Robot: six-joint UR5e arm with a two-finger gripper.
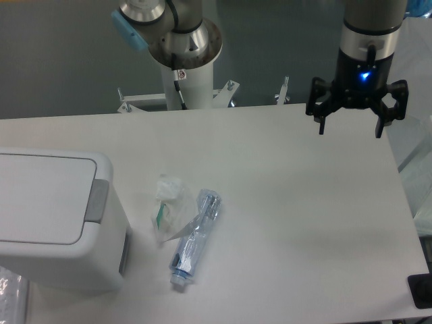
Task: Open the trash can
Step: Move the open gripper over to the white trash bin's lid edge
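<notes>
- The trash can [57, 216] stands at the left edge of the bench [297, 202], partly cut off by the frame; its flat lid [42, 196] lies shut and level.
- The grey push tab [97, 201] sits on the right side of the lid, facing the middle of the bench. Treat it as your contact point.
- The pincer [352, 127] hangs above the far right part of the bench, fingers spread wide and holding nothing, well apart from the can.
- A crumpled clear wrapper [170, 204] and a plastic bottle [196, 237] lie on the bench just right of the can, between it and the open bench area.
- Judgement: the opening step is not yet begun; the whole approach remains.
- Bring the pincer across at height, so you pass above the wrapper and bottle and do not sweep them.
- Consider drawing the fingers together before contact; one blunt tip should press a narrow tab more surely than two splayed ones.
- Come down squarely on the tab, not on the lid panel beside it, and press straight down.
- Risk: an off-centre or angled push may slide off the tab or shove the light can sideways on the bench.
- Keep the arm out from over the lid, since it will likely swing upward.
</notes>
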